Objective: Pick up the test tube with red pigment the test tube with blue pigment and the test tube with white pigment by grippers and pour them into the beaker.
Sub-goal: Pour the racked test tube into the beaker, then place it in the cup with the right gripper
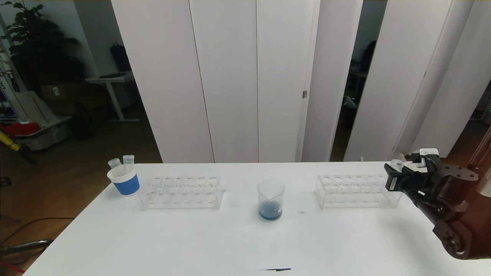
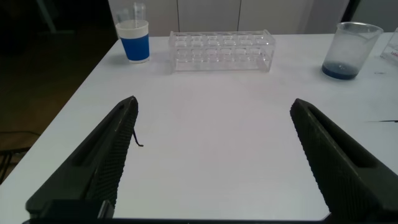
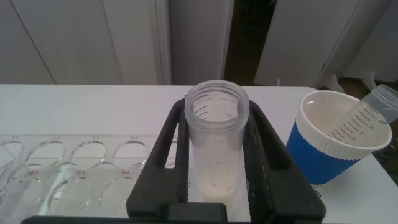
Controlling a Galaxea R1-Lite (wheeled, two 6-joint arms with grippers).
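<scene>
My right gripper (image 1: 397, 173) (image 3: 217, 121) is shut on the test tube with white pigment (image 1: 396, 165) (image 3: 217, 143). It holds the tube upright at the table's far right, past the end of the right rack. Whitish residue lies in the tube's bottom. The beaker (image 1: 271, 199) (image 2: 351, 50) stands mid-table with blue liquid in it. My left gripper (image 2: 214, 106) hovers open over bare table with nothing between its fingers; it is outside the head view. The test tubes with red and with blue pigment are out of view.
An empty clear rack (image 1: 181, 191) (image 2: 222, 50) stands left of the beaker and another (image 1: 355, 190) (image 3: 68, 168) to its right. A blue-banded cup (image 1: 124, 180) at far left holds two tubes. Beside the right gripper, a second cup (image 3: 339, 140) holds one tube (image 3: 373, 115). A dark smear (image 1: 276, 270) marks the front edge.
</scene>
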